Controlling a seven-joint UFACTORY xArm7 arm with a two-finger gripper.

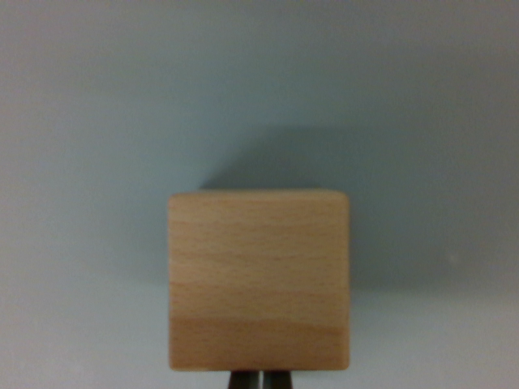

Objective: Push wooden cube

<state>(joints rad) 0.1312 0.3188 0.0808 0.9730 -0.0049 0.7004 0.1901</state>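
Wooden cube (259, 279) just beyond hand (259, 381)

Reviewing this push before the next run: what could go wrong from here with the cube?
1. The gripper fingertips meet only a narrow middle strip of the wooden cube's near edge, so a slightly off-centre push may turn it.
2. The cube fills most of the wrist view, hiding the surface just beyond it.

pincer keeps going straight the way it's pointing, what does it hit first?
The wooden cube. The pincer tips show at the bottom edge of the wrist view, close together, right at the cube's near face. Whether they already touch it is unclear. Beyond the cube only the plain grey surface shows.
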